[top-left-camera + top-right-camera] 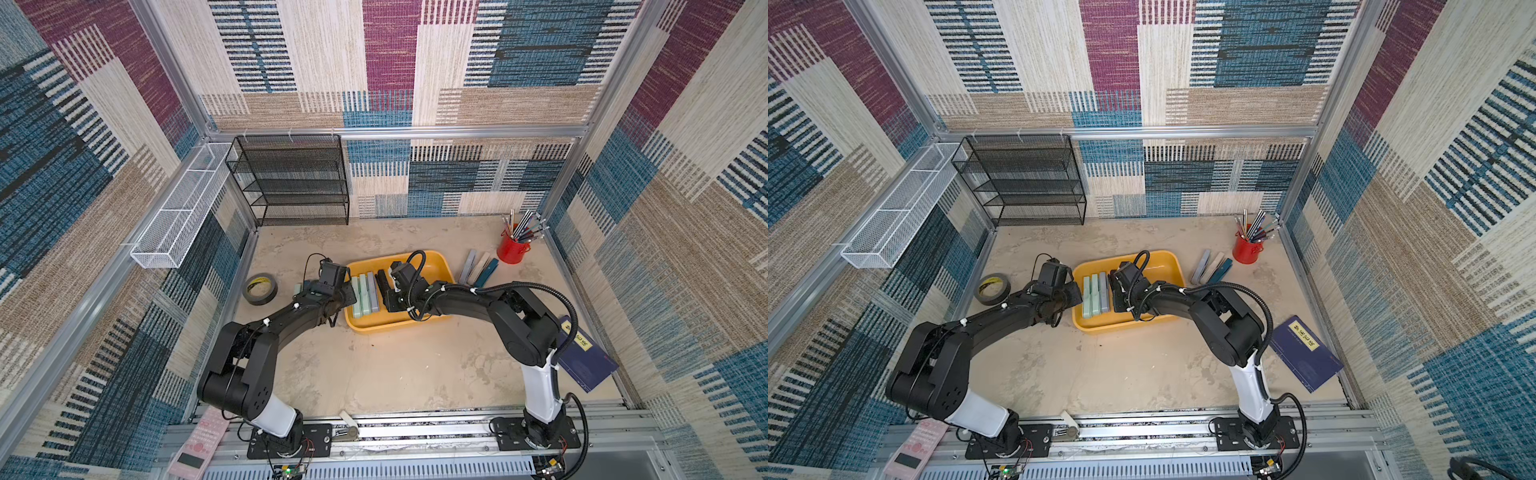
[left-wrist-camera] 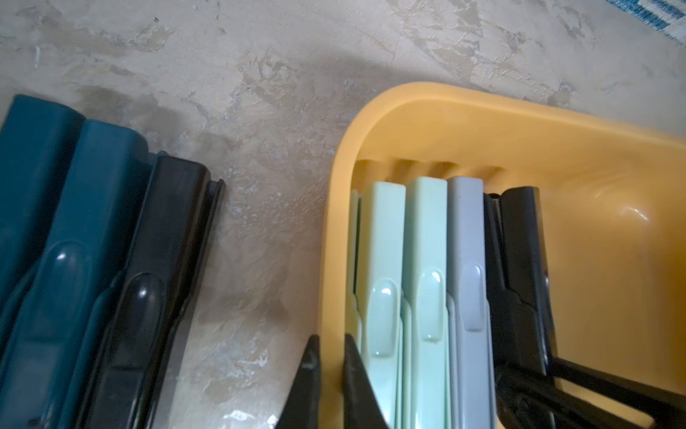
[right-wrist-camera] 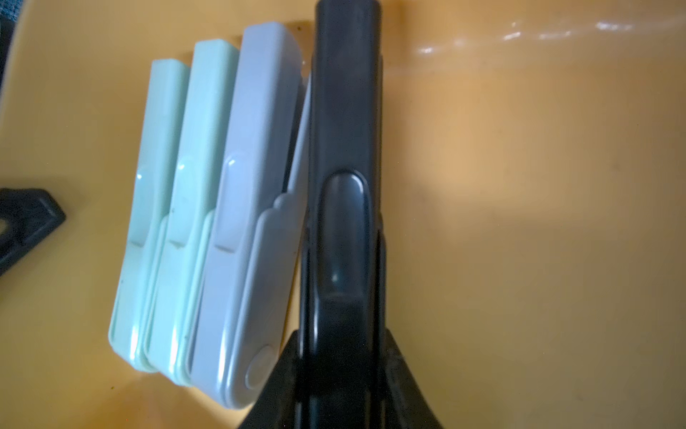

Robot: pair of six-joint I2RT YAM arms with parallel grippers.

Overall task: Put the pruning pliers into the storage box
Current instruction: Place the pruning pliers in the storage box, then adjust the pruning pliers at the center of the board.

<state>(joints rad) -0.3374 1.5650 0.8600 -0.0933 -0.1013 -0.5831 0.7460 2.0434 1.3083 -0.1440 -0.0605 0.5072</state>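
The mottled table (image 1: 395, 374) carries the yellow storage box (image 1: 438, 268) at its middle, and both arms reach into or onto it.

The left gripper (image 2: 330, 371) is pinched tight on the box's left side wall, one finger outside and one inside. The right gripper (image 3: 341, 375) is inside the box with its jaws narrowed onto the black pruning pliers (image 3: 345, 111), clamping the tool by its two long sides near one end.

Already in the box lie a grey pliers (image 3: 260, 185) and two pale green pliers (image 3: 163, 167), packed side by side, with the black one close against the grey. I cannot tell whether the black one rests on the floor.

Others wait outside:
- A grey, cream and teal trio (image 1: 478, 268) lies between the box and the red pen cup (image 1: 513, 249).
- Teal pliers (image 2: 74, 223) and black pliers (image 2: 156, 260) lie on the table beside the box's other side.

The step in hand looks like setting the black pliers down.
- It is best lowered flat and parallel to the grey one until the floor bears it.
- The jaws should then part only a little, since the inner finger sits right by the grey tool and a wide opening would shove the row.
- The lift should go straight up while the left pinch steadies the box.
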